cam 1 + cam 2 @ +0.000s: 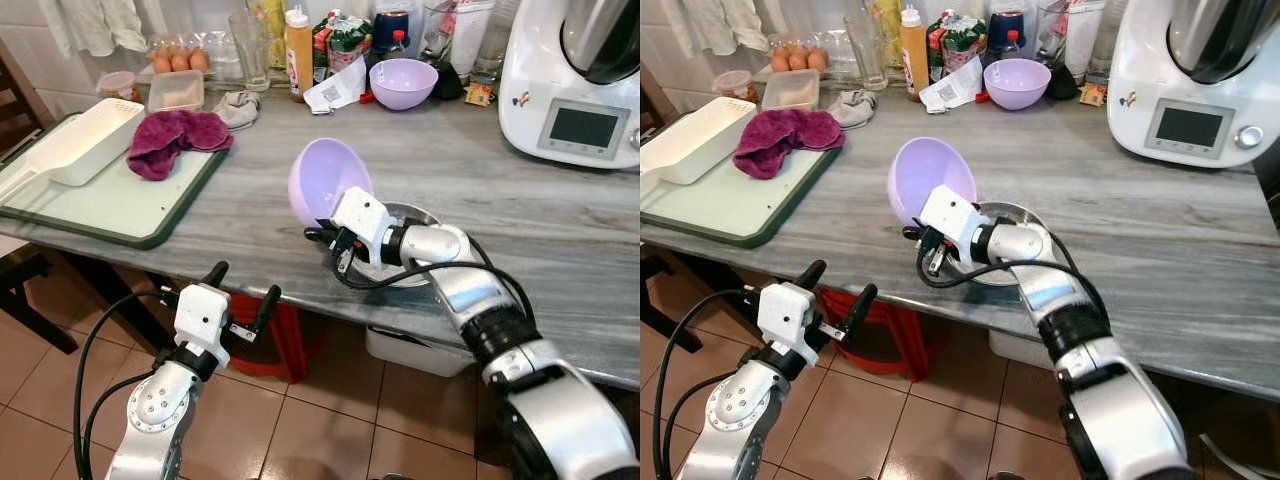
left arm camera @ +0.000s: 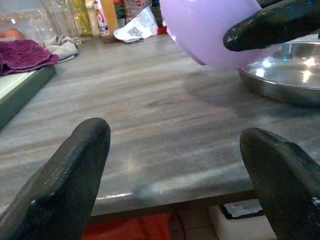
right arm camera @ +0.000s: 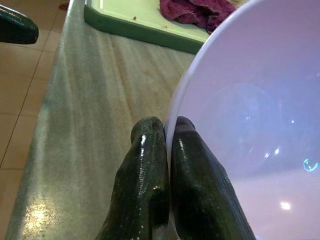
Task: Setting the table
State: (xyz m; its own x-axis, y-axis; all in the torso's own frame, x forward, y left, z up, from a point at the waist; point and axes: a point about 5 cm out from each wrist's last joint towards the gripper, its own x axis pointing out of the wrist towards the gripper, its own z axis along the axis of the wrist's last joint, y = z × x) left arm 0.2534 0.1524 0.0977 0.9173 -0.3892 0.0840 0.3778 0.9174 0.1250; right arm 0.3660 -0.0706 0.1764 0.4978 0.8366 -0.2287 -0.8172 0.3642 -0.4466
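Right pincer (image 1: 322, 232) clamped on the rim of a lilac bowl (image 1: 325, 178), one finger inside and one outside the wall, as the right wrist view shows. The bowl is tipped on edge with its hollow facing the robot, held above the grey-veined desk (image 1: 480, 190) near its front edge and just left of a shallow metal dish (image 1: 420, 214) that lies on the desk under the right forearm. The bowl's lower rim is clear of the desk.

Left pincer (image 1: 241, 290) spread wide and holding nothing, poised in front of the desk's near edge, left of the bowl, over a tiled floor (image 1: 300, 430). In the left wrist view its two fingers frame the desk edge, with the bowl and dish ahead.

On the far left of the desk, a green tray (image 1: 120, 205) carries a white oblong container (image 1: 85, 140) and a crumpled magenta cloth (image 1: 175, 138). Along the far wall stand a second lilac bowl (image 1: 402, 82), upright, a white-capped sauce bottle (image 1: 298, 52), a clear glass (image 1: 250, 48), eggs (image 1: 180, 60) and a small clear box (image 1: 175, 90). A white kitchen machine (image 1: 570, 85) with a display stands at far right.
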